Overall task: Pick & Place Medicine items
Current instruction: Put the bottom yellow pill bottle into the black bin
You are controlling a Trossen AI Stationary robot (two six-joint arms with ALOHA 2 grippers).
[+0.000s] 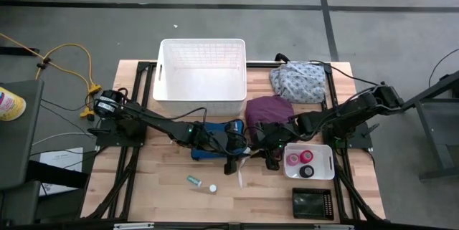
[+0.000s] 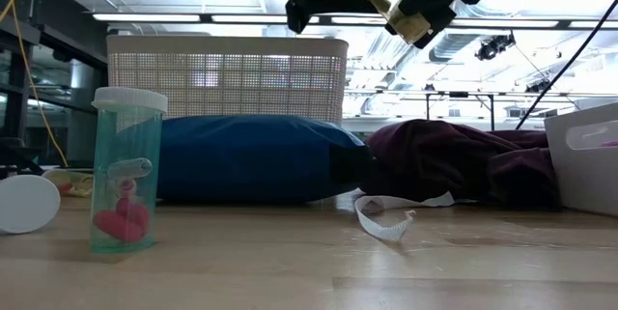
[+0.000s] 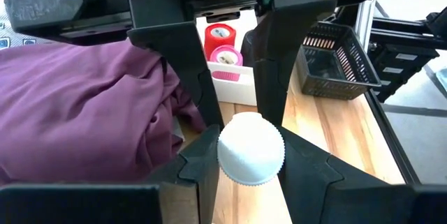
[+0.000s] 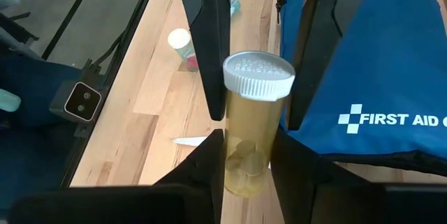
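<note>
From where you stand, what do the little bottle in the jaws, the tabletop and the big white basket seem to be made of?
The pill bottle looks like clear amber plastic: tablets show through it, under a ribbed matte white cap. The table looks like pale wood, in planks with visible grain. The white basket is probably moulded plastic, judging by its regular grid of small holes.

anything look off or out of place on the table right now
One oddity: a pill bottle is clamped between both grippers at once, the left gripper on its white cap end and the right gripper around its body, held above the table. A loose white strip lies curled on the wood by the blue first aid pouch.
</note>
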